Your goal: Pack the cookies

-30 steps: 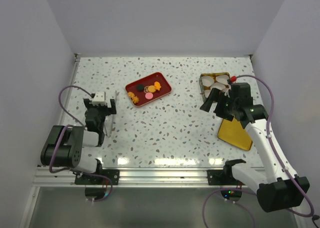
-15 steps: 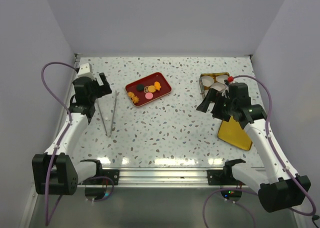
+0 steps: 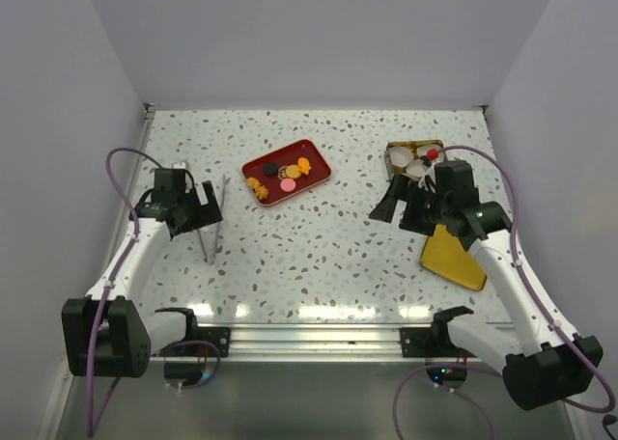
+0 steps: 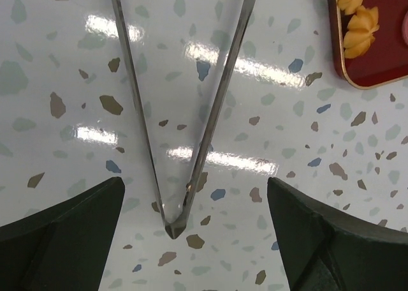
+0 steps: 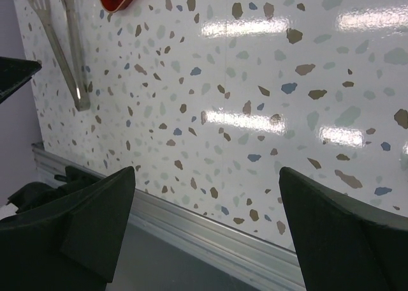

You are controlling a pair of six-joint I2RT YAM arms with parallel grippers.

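Observation:
The cookies (image 3: 286,176), orange, dark and one pink, lie on a red tray (image 3: 319,175) at mid-table. In the left wrist view, two orange cookies (image 4: 357,32) show on the tray's corner (image 4: 370,80). My left gripper (image 3: 198,211) hovers open over metal tongs (image 3: 212,235) to the left of the tray. The tongs' hinge (image 4: 172,230) lies between its spread fingers (image 4: 64,224). My right gripper (image 3: 394,211) hangs open above bare table, between the tray and a metal tin (image 3: 390,162). It holds nothing.
The tin at back right holds white paper cups (image 3: 421,156). A yellow lid (image 3: 454,257) lies near the right arm. The right wrist view shows the tongs (image 5: 64,48) and the table's aluminium front rail (image 5: 191,230).
The left arm unfolded from beside its base, swung up to the back left, then came down over the tongs. The right gripper drifted left, away from the tin.

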